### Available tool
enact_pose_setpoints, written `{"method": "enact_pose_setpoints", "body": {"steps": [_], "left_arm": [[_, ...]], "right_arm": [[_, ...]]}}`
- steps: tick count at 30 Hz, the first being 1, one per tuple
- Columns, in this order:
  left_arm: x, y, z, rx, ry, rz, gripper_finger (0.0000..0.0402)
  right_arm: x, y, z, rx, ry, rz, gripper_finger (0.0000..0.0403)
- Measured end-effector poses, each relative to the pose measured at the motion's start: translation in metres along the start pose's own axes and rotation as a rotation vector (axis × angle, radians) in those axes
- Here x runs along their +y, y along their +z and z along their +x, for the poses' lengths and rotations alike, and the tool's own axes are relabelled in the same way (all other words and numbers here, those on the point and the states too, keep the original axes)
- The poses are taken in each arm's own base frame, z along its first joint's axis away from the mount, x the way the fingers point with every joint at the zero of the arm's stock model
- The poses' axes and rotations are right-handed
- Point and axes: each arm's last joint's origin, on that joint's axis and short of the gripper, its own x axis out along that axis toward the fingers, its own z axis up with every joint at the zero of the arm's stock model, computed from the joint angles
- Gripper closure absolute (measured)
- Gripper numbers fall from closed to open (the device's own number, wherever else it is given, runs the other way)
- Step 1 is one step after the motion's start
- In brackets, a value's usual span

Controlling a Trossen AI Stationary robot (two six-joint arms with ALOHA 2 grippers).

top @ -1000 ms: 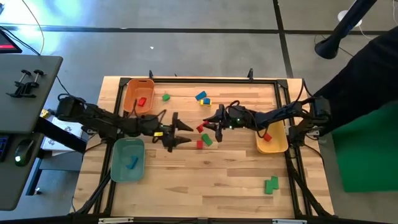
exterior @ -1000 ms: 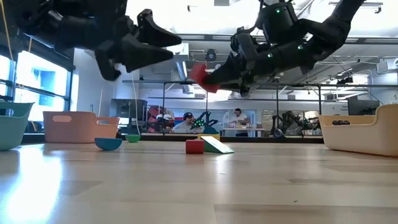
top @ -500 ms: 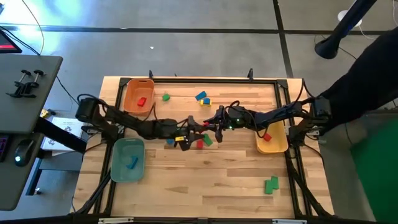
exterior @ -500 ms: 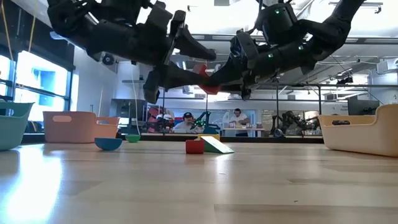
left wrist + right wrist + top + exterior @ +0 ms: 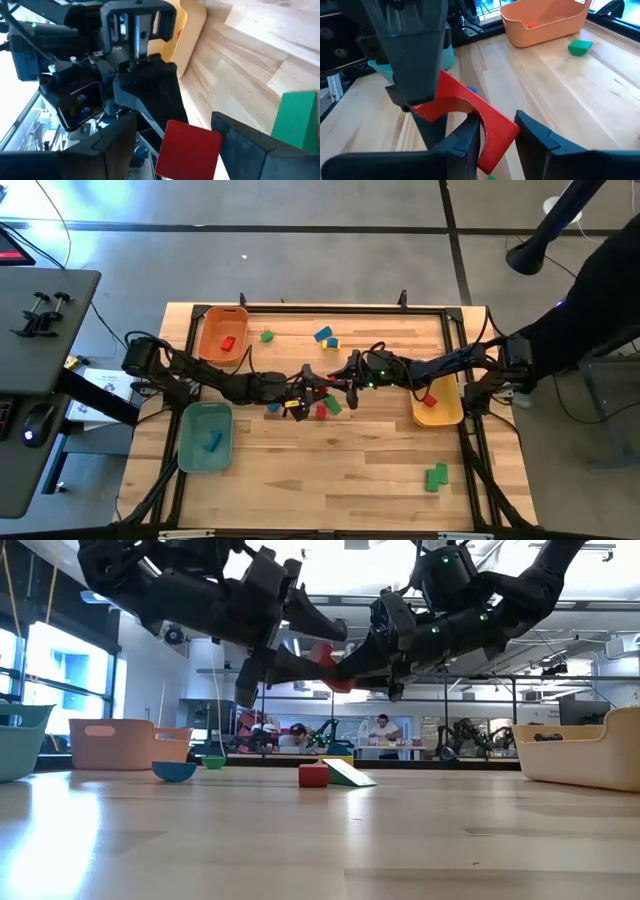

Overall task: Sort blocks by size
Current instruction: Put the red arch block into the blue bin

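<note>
Above the middle of the pale wooden counter [image 5: 380,470], the right gripper [image 5: 335,665] pinches a red arch-shaped block [image 5: 470,117] and holds it raised, apparently offering it across. The left gripper [image 5: 175,145] meets it there, fingers spread to either side of the block, seemingly to take it for the orange plastic tray [image 5: 212,328] on its side. A small red cube [image 5: 313,775] and green wedge [image 5: 348,773] lie below.

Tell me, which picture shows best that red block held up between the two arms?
The right wrist view: the red arch-shaped block fills the picture, pinched by the right gripper. The left wrist view shows one flat red face between the left gripper's open fingers. The low view shows a small piece; the high view, barely any.
</note>
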Motion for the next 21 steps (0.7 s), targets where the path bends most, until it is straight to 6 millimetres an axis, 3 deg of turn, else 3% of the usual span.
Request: {"method": "enact_pose_setpoints", "body": {"steps": [5,15,21], "left_arm": [[-0.002,-0.0007,-0.0001,0.005,-0.019,0.018,0.0177],[-0.0059,-0.0016,-0.0005,0.006,-0.064,-0.021,0.0283],[-0.006,-0.002,-0.0006,0.039,-0.054,-0.025,0.0289]], "right_arm": [[0.0,-0.0002,0.0,0.002,0.0,0.0,0.0305],[-0.0001,-0.0018,0.0002,0.018,0.003,-0.007,0.0301],[0.0,-0.0033,0.0002,0.031,-0.003,-0.008,0.0277]]}}
